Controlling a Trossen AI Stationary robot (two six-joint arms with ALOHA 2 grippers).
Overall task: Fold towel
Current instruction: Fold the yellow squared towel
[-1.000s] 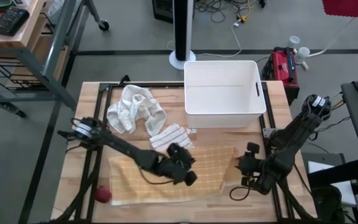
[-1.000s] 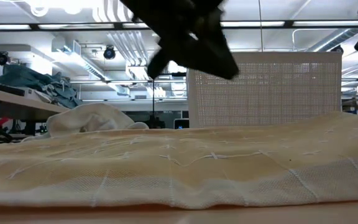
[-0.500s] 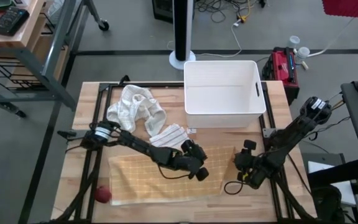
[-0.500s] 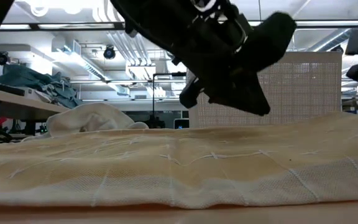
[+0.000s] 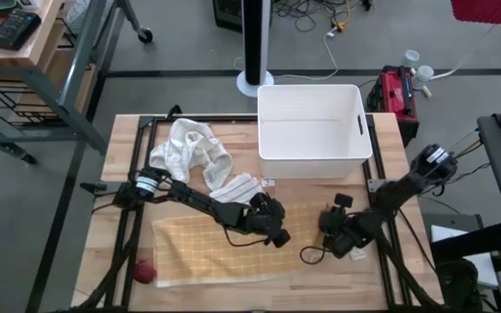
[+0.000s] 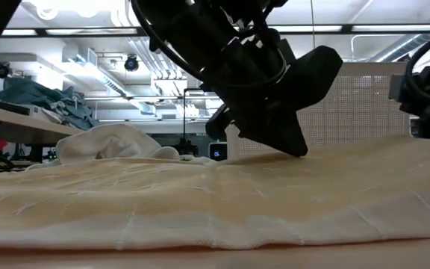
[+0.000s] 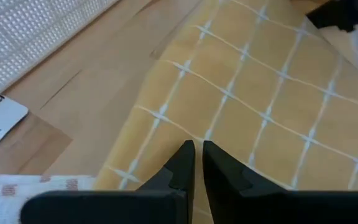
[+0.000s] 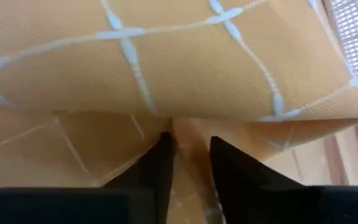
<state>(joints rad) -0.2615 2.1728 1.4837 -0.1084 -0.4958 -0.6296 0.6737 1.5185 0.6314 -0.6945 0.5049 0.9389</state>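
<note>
I read this as a robotics lab or workshop, wooden table [image 5: 129, 174] on a black metal frame, concrete floor [image 5: 190, 52] with loose cables [image 5: 333, 30], red toolbox [image 5: 394, 91], exposed ceiling ducts [image 6: 151, 56] and strip lights, cluttered bench [image 6: 21, 116] behind

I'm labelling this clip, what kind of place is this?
Probably a robotics lab or workshop: a wooden workbench on a metal frame, loose cables on the grey floor, and exposed ceiling ducts under strip lighting.
</note>
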